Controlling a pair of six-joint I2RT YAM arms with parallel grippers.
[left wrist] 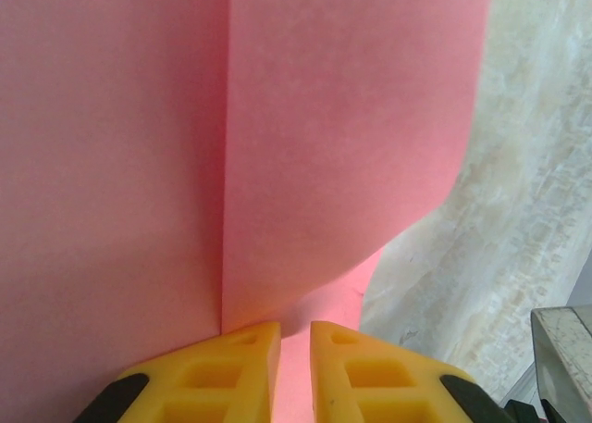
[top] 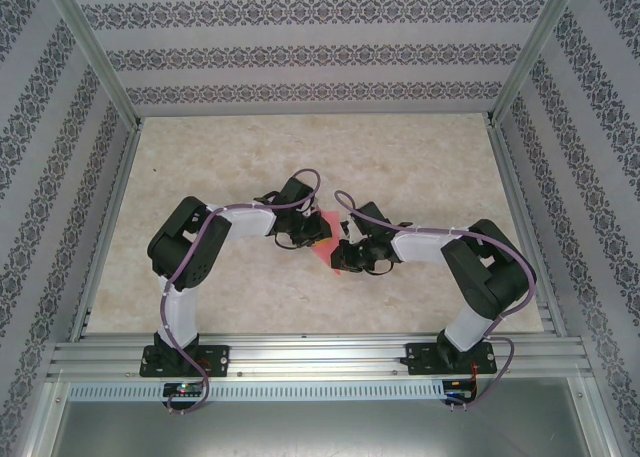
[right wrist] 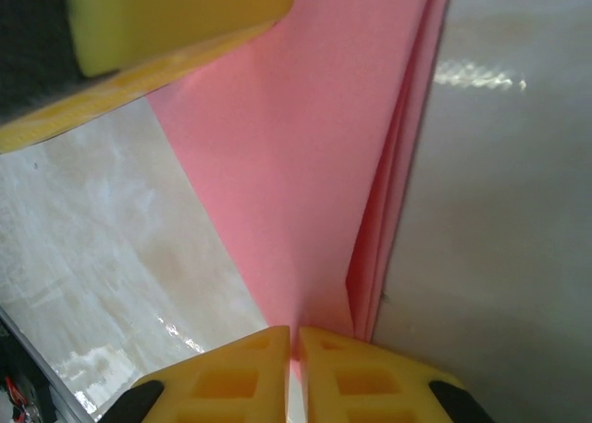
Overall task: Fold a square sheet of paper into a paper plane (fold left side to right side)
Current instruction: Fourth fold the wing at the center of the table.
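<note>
The salmon-pink sheet of paper (top: 326,239) sits at mid-table between my two grippers, folded into layers and not a finished paper plane. My left gripper (top: 306,231) has its jaws nearly together, and pink paper (left wrist: 305,164) fills the narrow gap between its yellow fingers (left wrist: 231,367). A straight crease runs up from the left finger, and a curved flap lifts to its right. My right gripper (top: 346,254) is shut on the pointed near end of the paper (right wrist: 305,164). Stacked layered edges run along the paper's right side. The left gripper's finger (right wrist: 176,16) lies midway along its left side.
The pale marbled tabletop (top: 400,157) stretches behind and to both sides of the arms. Patterned walls (top: 300,57) close in the back and sides. An aluminium rail (top: 320,357) at the near edge carries both arm bases.
</note>
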